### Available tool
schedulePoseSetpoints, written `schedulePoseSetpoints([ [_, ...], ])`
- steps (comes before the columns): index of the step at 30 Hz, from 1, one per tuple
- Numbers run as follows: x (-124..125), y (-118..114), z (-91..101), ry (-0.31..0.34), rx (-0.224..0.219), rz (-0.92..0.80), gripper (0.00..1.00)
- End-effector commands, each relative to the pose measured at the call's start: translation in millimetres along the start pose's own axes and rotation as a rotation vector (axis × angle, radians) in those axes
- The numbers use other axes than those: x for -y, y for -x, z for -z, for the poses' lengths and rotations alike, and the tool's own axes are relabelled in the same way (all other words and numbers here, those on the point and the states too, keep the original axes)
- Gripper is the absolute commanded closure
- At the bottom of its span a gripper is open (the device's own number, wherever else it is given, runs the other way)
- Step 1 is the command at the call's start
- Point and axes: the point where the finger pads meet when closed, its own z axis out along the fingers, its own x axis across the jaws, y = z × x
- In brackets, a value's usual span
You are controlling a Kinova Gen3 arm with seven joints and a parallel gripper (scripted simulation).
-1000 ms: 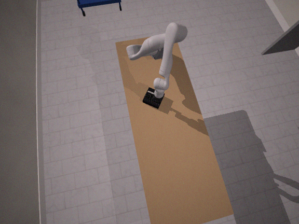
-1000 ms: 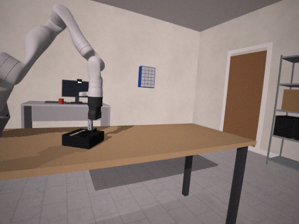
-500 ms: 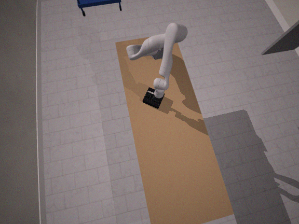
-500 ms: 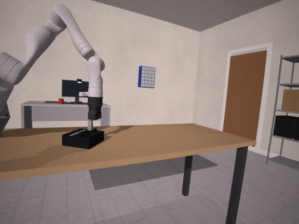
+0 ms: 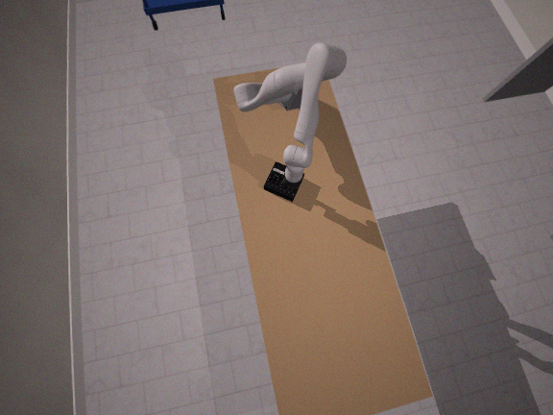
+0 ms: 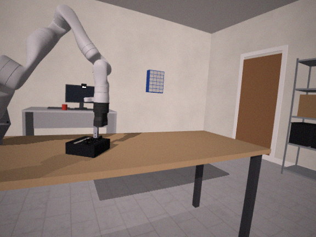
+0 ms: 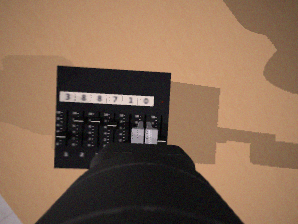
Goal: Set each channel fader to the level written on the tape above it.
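Note:
The black lighting desk [image 5: 277,186] [image 6: 85,149] [image 7: 114,81] stands flat on the wooden table [image 5: 312,298] [image 6: 170,148]. In the wrist view a white tape strip [image 7: 106,98] reads 3, 8, 8, 7, 1, 0. The leftmost fader cap [image 7: 61,136] sits low. The second cap [image 7: 77,120] and third cap [image 7: 94,120] sit high, and the fourth cap [image 7: 110,125] a little lower. My gripper [image 7: 144,129] [image 6: 95,135] is shut with nothing between its fingers. Its tips point straight down over the two right-hand channels and hide their caps. A white cap line [image 7: 161,142] shows low at the far right.
The arm's wrist body fills the bottom of the wrist view and hides the desk's front edge. The table runs long toward the near end. A grey side desk with a monitor [image 6: 78,94] stands behind, and a shelf [image 6: 302,118] at the right.

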Motion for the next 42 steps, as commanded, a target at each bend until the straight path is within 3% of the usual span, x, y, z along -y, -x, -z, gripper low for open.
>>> schedulePoseSetpoints([
  [1,-1.8,-0.4,0.2,0.000,-0.001,-0.001,1.00],
  [42,-11.7,-0.4,0.2,0.000,-0.001,-0.001,1.00],
])
